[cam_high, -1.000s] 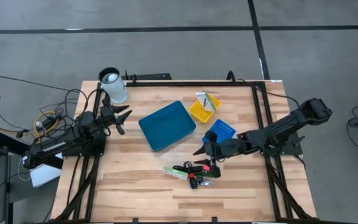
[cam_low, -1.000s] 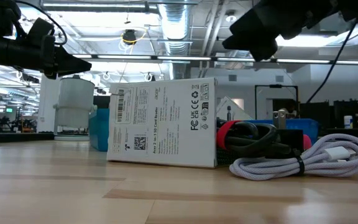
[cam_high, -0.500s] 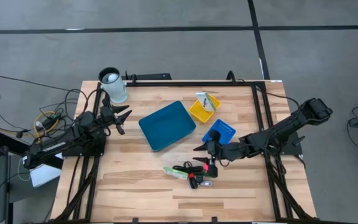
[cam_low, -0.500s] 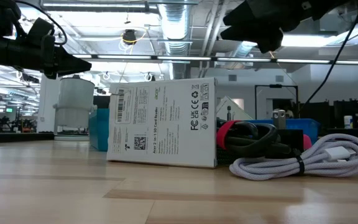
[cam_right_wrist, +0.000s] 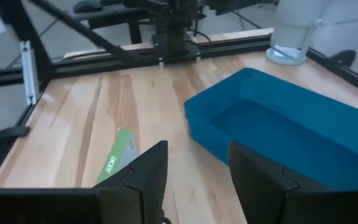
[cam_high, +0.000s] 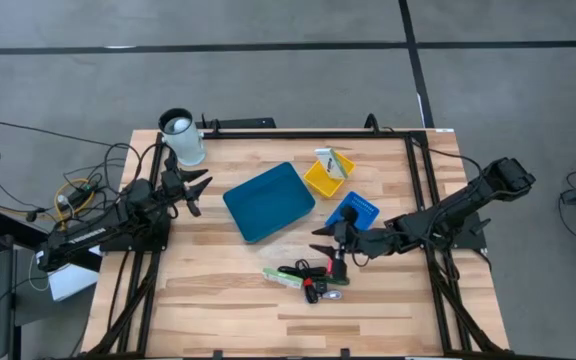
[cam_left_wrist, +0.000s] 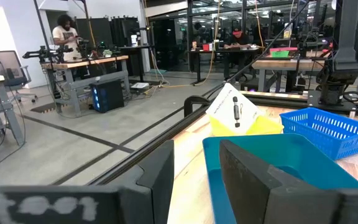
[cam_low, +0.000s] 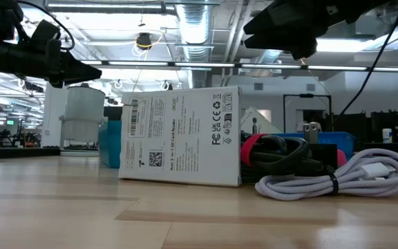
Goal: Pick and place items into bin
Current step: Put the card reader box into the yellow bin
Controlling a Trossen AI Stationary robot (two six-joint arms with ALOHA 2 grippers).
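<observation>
The items lie in a small pile near the table's near middle: a flat white-and-green box (cam_high: 282, 278) (cam_low: 182, 146) standing on its long edge, black-and-red cable pieces (cam_high: 311, 277) (cam_low: 282, 155), and a coiled white cable (cam_low: 337, 173). A white packet (cam_high: 334, 160) (cam_left_wrist: 235, 111) leans in a small yellow bin (cam_high: 323, 178). The big blue bin (cam_high: 268, 200) (cam_right_wrist: 278, 134) sits at the table's middle. My right gripper (cam_high: 323, 250) (cam_right_wrist: 194, 171) hovers open just above the pile's far right side. My left gripper (cam_high: 201, 193) (cam_left_wrist: 197, 168) waits open at the table's left, left of the blue bin.
A small blue mesh basket (cam_high: 354, 211) (cam_left_wrist: 328, 124) stands right of the blue bin, close behind my right gripper. A white cylinder (cam_high: 183, 140) (cam_right_wrist: 294, 31) stands at the far left corner. Black frame rails (cam_high: 418, 190) run along the table's sides.
My right gripper has barely moved, rising slightly, still open. The items have stayed where they were.
</observation>
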